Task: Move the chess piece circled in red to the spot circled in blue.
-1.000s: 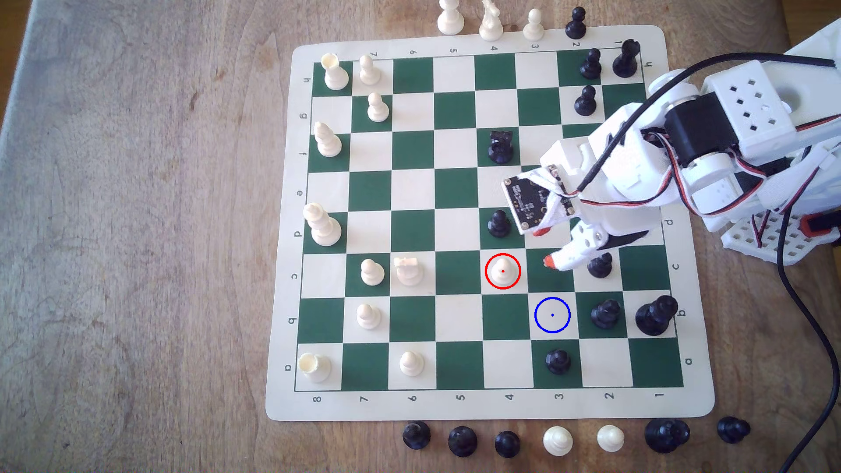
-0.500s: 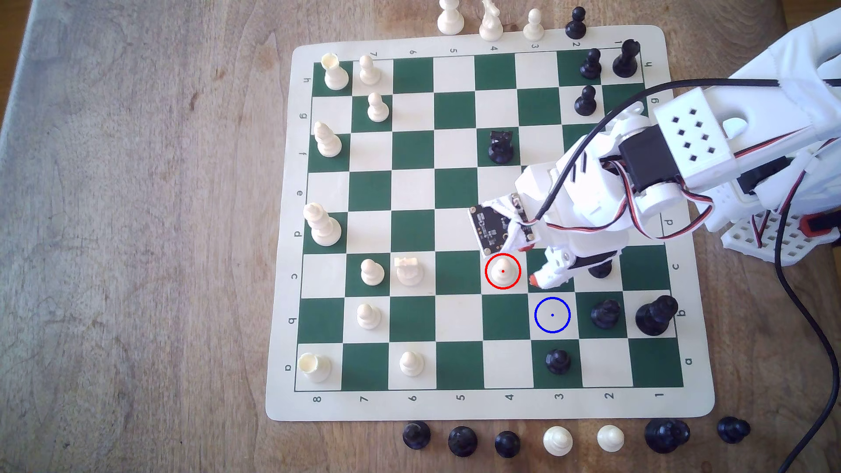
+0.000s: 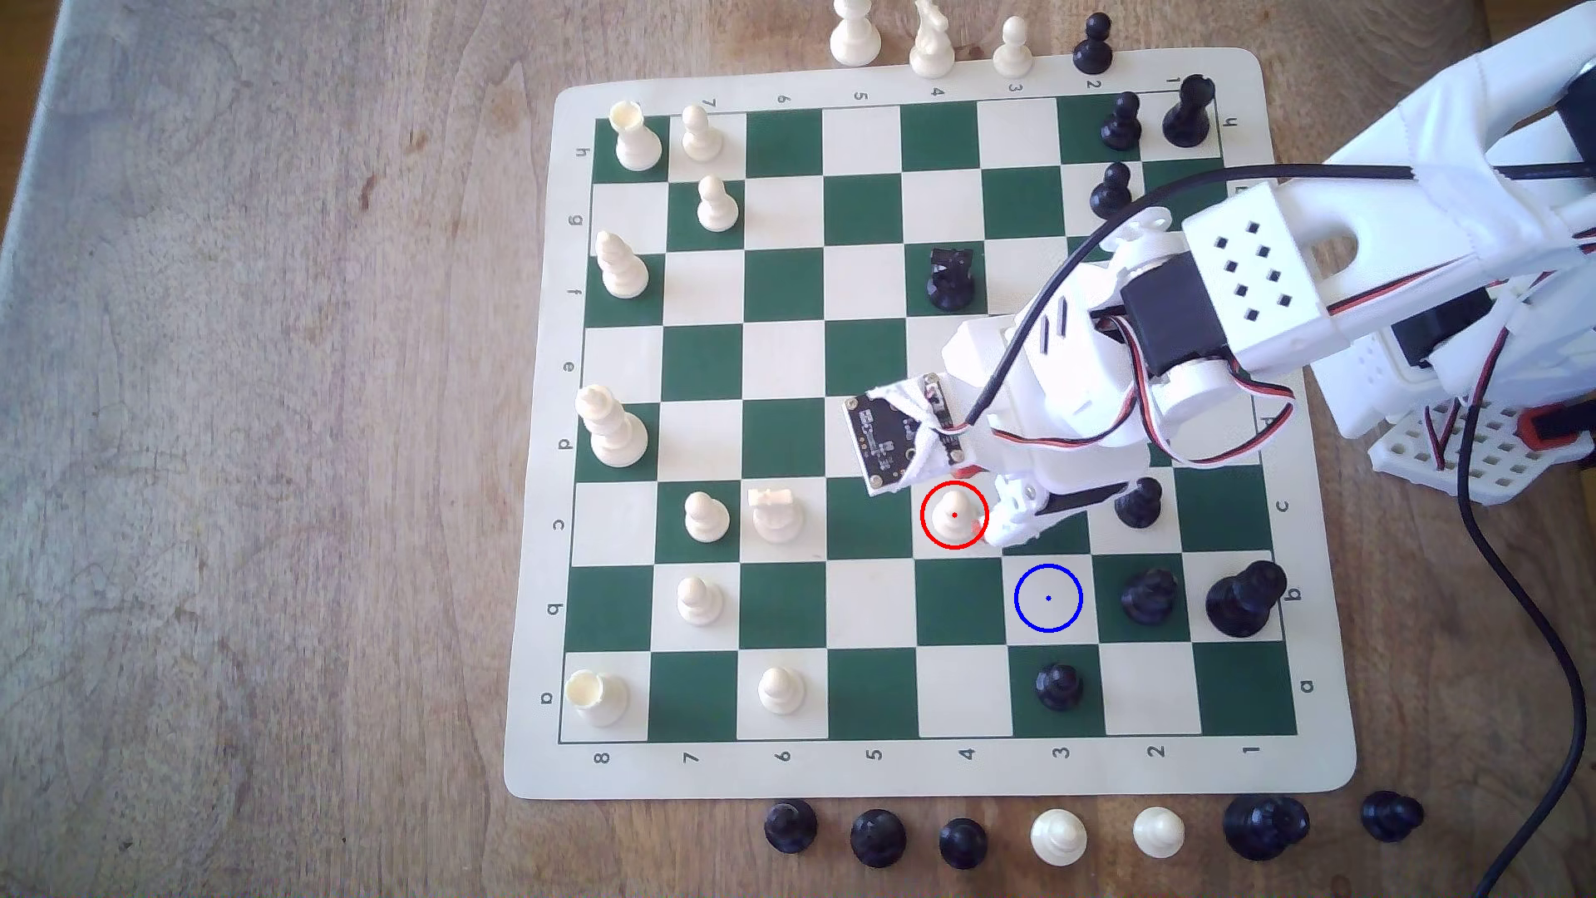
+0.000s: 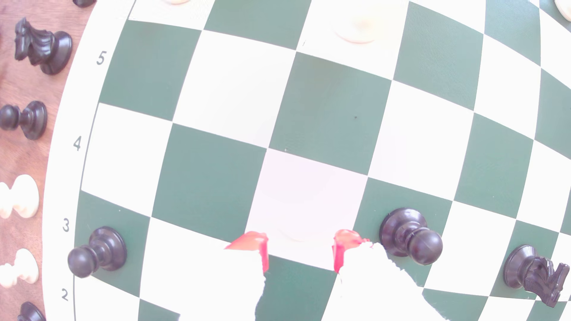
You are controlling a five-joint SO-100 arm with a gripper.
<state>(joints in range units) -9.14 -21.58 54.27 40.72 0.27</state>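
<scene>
The gripper (image 4: 299, 250) stands spread, its 2 red-tipped fingers (image 4: 251, 242) apart and grasping nothing — the chess piece (image 3: 953, 511) sits just beyond the tips, washed out in the wrist view. It stands upright in the red ring on a cream square. The spot (image 3: 1048, 597), ringed blue, lies diagonally adjacent — bare.

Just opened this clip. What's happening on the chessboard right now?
A white robot arm reaches over the chessboard from the exterior view's right. Its gripper, jaws apart with red-tipped fingers, is right at the cream pawn ringed in red, which stands on its square, not yet gripped or lifted. The blue-ringed target square, diagonally next to it, is empty. A black pawn stands close beside the gripper.
</scene>
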